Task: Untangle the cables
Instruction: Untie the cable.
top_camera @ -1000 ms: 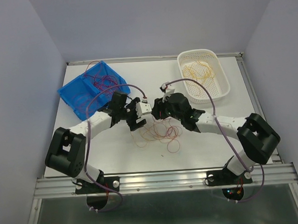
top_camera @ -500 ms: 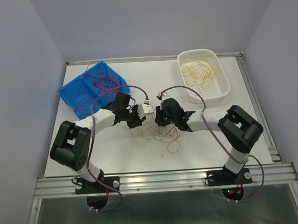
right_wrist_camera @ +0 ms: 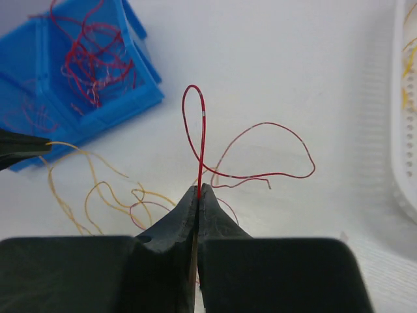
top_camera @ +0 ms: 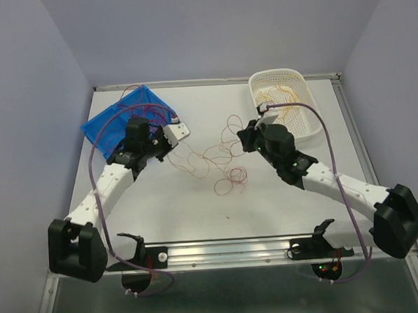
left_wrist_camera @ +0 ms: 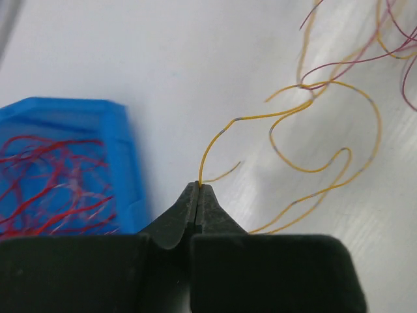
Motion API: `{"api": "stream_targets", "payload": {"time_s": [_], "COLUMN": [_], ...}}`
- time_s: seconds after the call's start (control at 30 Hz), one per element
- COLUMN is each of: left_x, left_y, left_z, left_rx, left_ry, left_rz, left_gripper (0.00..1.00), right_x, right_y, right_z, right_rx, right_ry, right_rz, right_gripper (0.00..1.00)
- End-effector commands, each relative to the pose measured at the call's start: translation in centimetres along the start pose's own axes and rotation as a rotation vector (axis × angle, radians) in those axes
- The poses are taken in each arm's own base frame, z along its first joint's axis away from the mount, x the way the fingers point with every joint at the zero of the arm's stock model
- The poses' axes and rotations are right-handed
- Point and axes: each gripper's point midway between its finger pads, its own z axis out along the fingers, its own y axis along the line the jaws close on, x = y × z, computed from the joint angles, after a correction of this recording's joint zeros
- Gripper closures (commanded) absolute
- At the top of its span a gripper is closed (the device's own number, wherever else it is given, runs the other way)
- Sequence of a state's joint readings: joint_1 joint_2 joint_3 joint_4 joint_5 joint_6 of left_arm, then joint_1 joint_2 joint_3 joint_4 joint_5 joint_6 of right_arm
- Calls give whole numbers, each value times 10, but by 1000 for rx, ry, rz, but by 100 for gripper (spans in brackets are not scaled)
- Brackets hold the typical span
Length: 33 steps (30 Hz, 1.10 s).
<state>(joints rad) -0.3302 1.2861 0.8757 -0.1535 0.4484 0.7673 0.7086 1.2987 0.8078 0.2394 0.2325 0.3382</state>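
Observation:
The cables are a loose tangle of thin yellow and dark red strands, spread out mid-table between the two arms. My left gripper is at the tangle's left end, beside the blue bin. In the left wrist view it is shut on the end of a yellow cable, which curls away to the right. At the tangle's right end my right gripper is also shut; the right wrist view shows it pinching a red cable that loops upward from its tips.
A blue bin at the back left holds red strands. A white perforated basket at the back right holds yellow strands. Mauve arm cables arc over both arms.
Both grippers have shut on strands and drawn apart, the left toward the blue bin, the right toward the white basket. The tangle has been pulled wider between them.

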Motion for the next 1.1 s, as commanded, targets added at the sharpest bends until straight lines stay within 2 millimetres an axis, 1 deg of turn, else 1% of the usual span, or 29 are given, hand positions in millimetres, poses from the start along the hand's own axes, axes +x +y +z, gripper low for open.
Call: {"api": "stream_targets", "payload": {"time_s": [0.0,0.03,0.07,0.1,0.13,0.17,0.2,0.27,0.3,0.37,0.4,0.43,0.5,0.53,0.57,0.6,0.63,0.7,0.73,0.77,0.8,0.83,0.87,0.9,0.93,0.97,1.0,1.03,1.07], "left_x": [-34,-36,-36,-45,-44,-47,-55,-66,-77,-97,-103,-120,-130,-139,-144,-155,-165,-181,-204,-209,-218,-238,-248,-258,-271,-276,-281,-289,-293], "left_y": [60,68,74,83,95,101,106,115,123,129,137,145,157,166,170,173,173,170,168,166,164,156,151,145,138,134,132,127,125], "left_z": [-71,-85,-98,-122,-141,-157,-183,-213,-233,-252,-270,-292,-321,-347,-361,-381,-392,-400,-416,-418,-423,-424,-425,-427,-432,-437,-442,-452,-456], "left_rx": [-268,-313,-348,-424,-493,-552,-643,-742,-790,-832,-906,-980,-1087,-1183,-1228,-1283,-1297,-1272,-1267,-1244,-1225,-1145,-1109,-1075,-1043,-1039,-1038,-1047,-1045], "left_ry": [-90,-91,-83,-102,-101,-108,-126,-147,-147,-185,-192,-231,-233,-230,-233,-252,-278,-314,-380,-381,-402,-452,-482,-515,-568,-589,-607,-636,-653], "left_rz": [-4,-5,-8,5,2,5,18,22,19,39,34,49,42,28,24,21,31,38,52,36,36,61,73,86,96,99,101,114,120], "left_gripper": [100,100,100,100,100,100,100,100,100,100,100,100,100,100,100,100,100,100,100,100,100,100,100,100,100,100,100,100,100], "right_x": [-68,-75,-93,-99,-100,-105,-106,-99,-95,-86,-82,-81,-81,-82,-81,-81,-81,-77,-76,-73,-70,-63,-58,-49,-40,-33,-15,-6,4], "right_y": [-7,-6,-3,-3,-5,-5,-3,-2,4,10,10,8,1,-1,-4,-7,-7,-4,-1,0,1,10,17,24,35,42,50,54,57], "right_z": [-29,-35,-47,-52,-56,-63,-65,-64,-62,-57,-53,-52,-54,-60,-64,-68,-71,-77,-79,-79,-80,-80,-79,-73,-73,-72,-66,-64,-60], "right_rx": [50,47,36,36,39,37,25,13,-17,-51,-45,-37,-2,-1,7,18,11,-20,-37,-49,-62,-115,-154,-189,-257,-293,-348,-374,-392], "right_ry": [-200,-217,-262,-276,-275,-289,-287,-269,-251,-216,-202,-200,-208,-221,-225,-235,-236,-229,-220,-215,-207,-180,-159,-120,-84,-54,12,40,71], "right_rz": [-7,-14,-4,-3,-9,-4,-6,-9,-10,-16,-14,-6,4,11,14,20,22,19,24,24,22,10,3,-6,-14,-23,-35,-49,-56], "right_gripper": [99,99,99,99,99,100,99,99,99,99,99,99,100,99,99,100,100,99,99,99,100,99,99,99,100,99,100,99,100]}}
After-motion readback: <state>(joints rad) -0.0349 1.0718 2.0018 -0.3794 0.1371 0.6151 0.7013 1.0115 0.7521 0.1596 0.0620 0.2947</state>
